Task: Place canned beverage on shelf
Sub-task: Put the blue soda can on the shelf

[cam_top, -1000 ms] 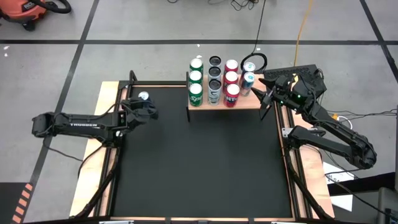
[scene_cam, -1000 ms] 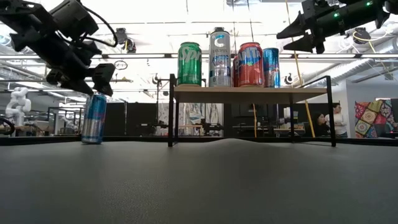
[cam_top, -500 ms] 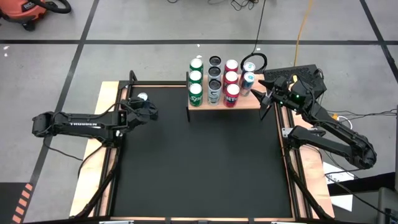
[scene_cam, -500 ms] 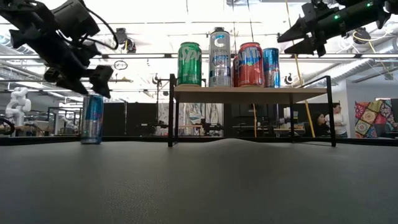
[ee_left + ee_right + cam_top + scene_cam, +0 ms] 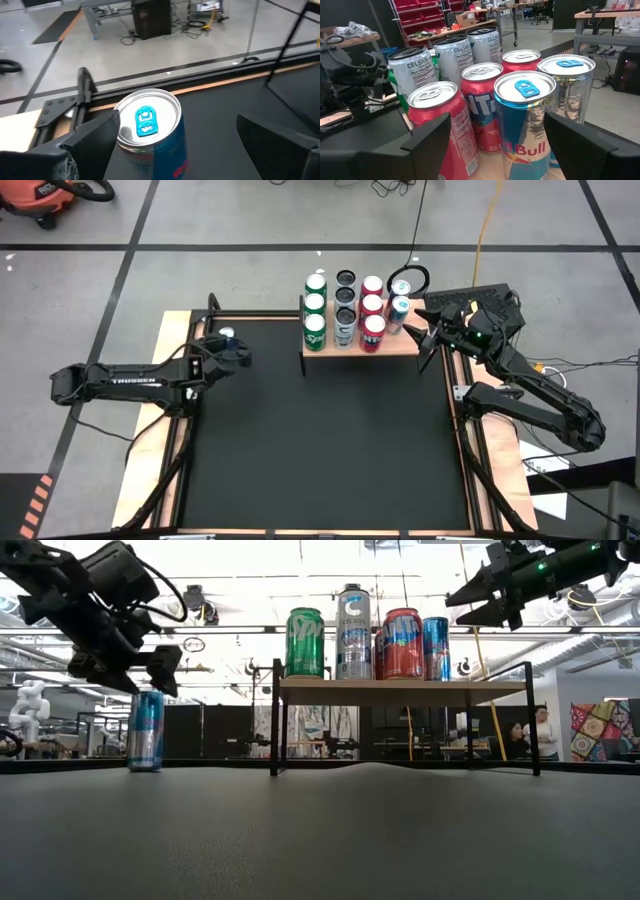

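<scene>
Cans (image 5: 345, 308) crowd the shelf (image 5: 395, 343); its right end stays bare.

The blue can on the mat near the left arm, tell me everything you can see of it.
The slim blue and silver metal drink can stands upright on the black mat, well apart from the light-wood shelf. Its silver lid carries a blue pull tab, unopened; red lettering shows on its side. The left hand hovers just above with fingers spread either side of its top, not gripping it. Only the mat and one finger touch it.
</scene>
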`<move>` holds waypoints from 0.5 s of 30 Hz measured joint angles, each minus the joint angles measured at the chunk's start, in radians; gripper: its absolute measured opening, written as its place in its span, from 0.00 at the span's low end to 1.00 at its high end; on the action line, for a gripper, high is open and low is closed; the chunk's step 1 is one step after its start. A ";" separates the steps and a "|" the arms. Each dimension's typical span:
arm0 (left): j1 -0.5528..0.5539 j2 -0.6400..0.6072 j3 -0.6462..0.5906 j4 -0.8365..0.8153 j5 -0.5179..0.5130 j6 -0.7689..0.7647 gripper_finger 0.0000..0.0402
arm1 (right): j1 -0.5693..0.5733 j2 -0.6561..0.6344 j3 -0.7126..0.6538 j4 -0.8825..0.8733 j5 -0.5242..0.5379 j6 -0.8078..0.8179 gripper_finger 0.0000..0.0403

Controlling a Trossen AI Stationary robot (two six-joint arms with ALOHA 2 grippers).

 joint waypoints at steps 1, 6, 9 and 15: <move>0.000 0.000 0.001 0.004 0.011 0.007 0.99 | 0.000 0.000 0.000 0.001 -0.001 -0.001 0.77; -0.021 -0.025 -0.001 -0.006 -0.001 0.023 0.99 | 0.000 0.000 0.000 -0.003 -0.002 -0.004 0.77; -0.020 -0.064 0.007 -0.013 0.006 0.042 0.99 | 0.000 0.000 0.000 -0.011 -0.002 -0.004 0.77; -0.017 -0.122 0.022 -0.042 0.047 0.112 0.99 | 0.000 0.000 0.000 -0.010 -0.002 -0.001 0.77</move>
